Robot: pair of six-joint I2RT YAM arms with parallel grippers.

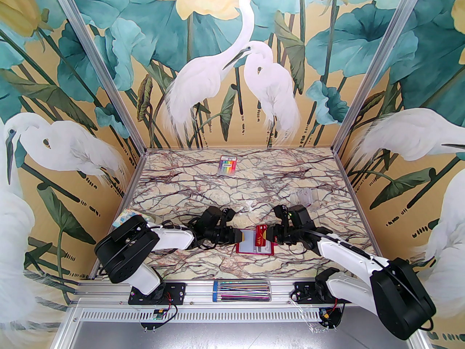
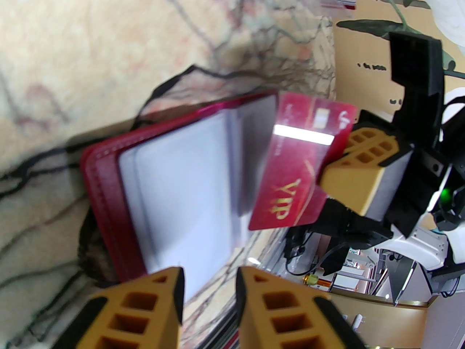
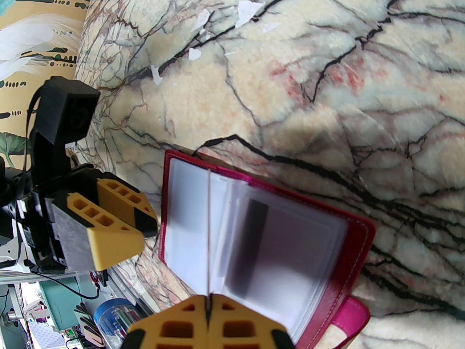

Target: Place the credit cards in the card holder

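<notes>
The dark red card holder (image 1: 254,253) lies open on the marble table between both arms, its clear sleeves facing up (image 2: 105,195) (image 3: 358,245). My right gripper (image 1: 270,235) (image 3: 207,298) (image 2: 336,158) is shut on one of the credit cards (image 2: 290,180), a red one with gold "VIP" lettering. It holds that card (image 1: 261,235) over the holder's right half, where it shows edge-on (image 3: 209,231) above the sleeves. My left gripper (image 1: 238,235) (image 2: 210,278) (image 3: 145,227) sits at the holder's left edge. Its jaws stand a little apart with nothing gripped between them.
A rainbow-striped pack (image 1: 227,164) lies at the back of the table. A small clear box (image 1: 305,196) sits behind the right arm. A patterned square (image 1: 127,215) lies at the left edge. A clear tube of coloured sticks (image 1: 241,290) rests on the front rail.
</notes>
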